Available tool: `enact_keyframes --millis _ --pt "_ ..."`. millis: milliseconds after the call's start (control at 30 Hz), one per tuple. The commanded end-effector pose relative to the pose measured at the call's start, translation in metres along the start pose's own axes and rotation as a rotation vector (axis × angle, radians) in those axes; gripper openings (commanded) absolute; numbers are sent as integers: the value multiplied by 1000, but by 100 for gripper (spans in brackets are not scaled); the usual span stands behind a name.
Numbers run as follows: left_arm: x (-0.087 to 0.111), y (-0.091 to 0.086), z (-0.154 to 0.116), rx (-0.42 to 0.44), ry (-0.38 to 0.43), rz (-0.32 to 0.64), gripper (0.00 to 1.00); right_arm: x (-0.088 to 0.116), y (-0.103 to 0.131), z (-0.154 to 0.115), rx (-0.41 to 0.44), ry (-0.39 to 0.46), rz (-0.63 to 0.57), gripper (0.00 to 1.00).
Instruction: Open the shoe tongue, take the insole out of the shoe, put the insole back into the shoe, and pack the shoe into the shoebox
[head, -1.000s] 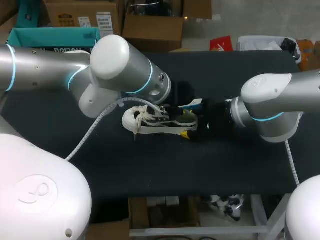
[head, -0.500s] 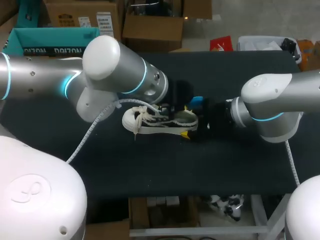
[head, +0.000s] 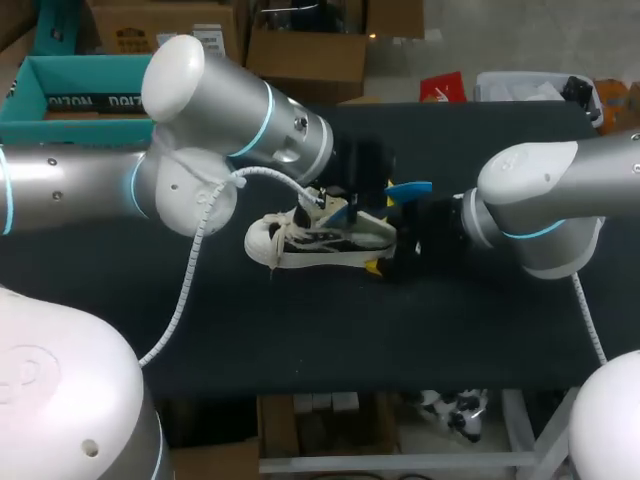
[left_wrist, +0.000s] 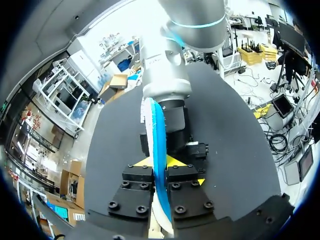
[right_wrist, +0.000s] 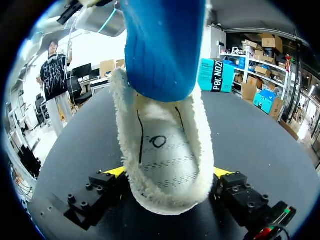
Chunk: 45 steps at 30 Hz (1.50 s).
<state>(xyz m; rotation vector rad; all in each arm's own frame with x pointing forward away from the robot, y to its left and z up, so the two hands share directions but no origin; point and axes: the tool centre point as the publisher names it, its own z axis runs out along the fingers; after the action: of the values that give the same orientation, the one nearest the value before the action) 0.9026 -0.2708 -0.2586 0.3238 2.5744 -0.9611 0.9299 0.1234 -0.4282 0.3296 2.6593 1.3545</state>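
A white and black shoe lies on its sole mid-table, toe toward my left. My left gripper hangs over its opening, shut on a blue insole whose free end sticks out above the heel. In the left wrist view the insole stands edge-on, pinched between the fingers of the left gripper. My right gripper sits at the heel. Its wrist view shows the fleece-lined heel between the wide-open fingers of the right gripper, with the insole hanging above. The teal shoebox stands at the back left.
The black table runs wide in front of the shoe. A white cable from my left arm loops down beside the shoe's toe. My right arm's wrist stands just beyond the insole in the left wrist view.
The left gripper closed on the blue insole and drew it up out of the shoe; its free end now rises above the heel. The left arm swung back. The right arm barely moved.
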Motion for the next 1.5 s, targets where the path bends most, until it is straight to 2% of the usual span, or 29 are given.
enact_keyframes --millis 33,333,567,667,867,1033,1500 --pt "-2 -11 -7 125 47 16 0 6 1 -18 42 -13 10 100" --pt "1 -46 -28 247 70 44 0 5 2 -55 103 -26 3 100" --pt "-8 -52 -64 375 121 29 0 -7 19 -90 195 -6 -43 100" --pt "-12 -51 -81 401 112 15 0 -15 29 -101 238 15 -70 100" --pt "-27 -41 -110 467 122 -24 0 -35 51 -115 319 60 -140 100" --pt "-35 -30 -137 514 128 -20 0 -48 68 -116 368 99 -184 100" --pt "-36 9 -200 568 117 21 0 -73 106 -106 483 170 -254 100"
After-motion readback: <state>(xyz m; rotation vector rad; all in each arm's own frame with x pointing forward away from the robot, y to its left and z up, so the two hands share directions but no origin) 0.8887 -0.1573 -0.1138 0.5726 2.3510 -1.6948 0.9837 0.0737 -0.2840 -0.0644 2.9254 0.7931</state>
